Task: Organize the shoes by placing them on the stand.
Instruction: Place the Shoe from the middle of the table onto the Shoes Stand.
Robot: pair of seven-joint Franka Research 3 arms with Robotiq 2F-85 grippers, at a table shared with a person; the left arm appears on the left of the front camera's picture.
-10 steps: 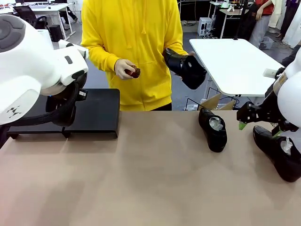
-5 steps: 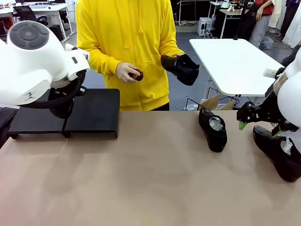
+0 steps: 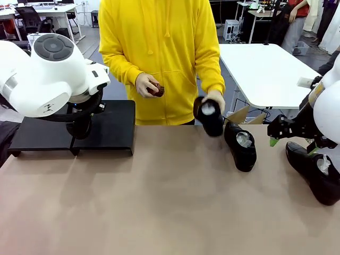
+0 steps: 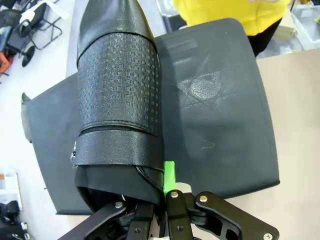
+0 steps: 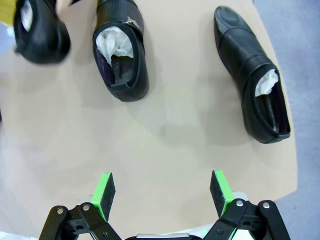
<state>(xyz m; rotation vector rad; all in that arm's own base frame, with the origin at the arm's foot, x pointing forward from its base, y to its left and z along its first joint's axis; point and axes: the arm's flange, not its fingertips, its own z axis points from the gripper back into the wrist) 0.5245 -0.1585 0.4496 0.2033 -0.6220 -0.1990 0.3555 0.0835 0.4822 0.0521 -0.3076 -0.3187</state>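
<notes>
Gripping the first shoe [image 4: 120,100] at its heel opening, the left gripper [image 4: 161,182] holds it over the stand [image 4: 220,115] (contact cannot be confirmed). The right gripper [image 5: 162,187] hangs above the table [image 5: 165,135], jaws wide apart and empty. The second shoe [image 5: 136,65] and third shoe [image 5: 247,65] lie apart on the table. A person's hand [image 3: 214,98] holds the fourth shoe [image 3: 210,121] just beside the second shoe.

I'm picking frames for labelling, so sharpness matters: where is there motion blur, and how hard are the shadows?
Front view: the shoe that the person holds is smeared by motion. Right wrist view: it blurs, top left; the two resting shoes cast soft shadows. Left wrist view: the close shoe's embossed leather is crisp.
</notes>
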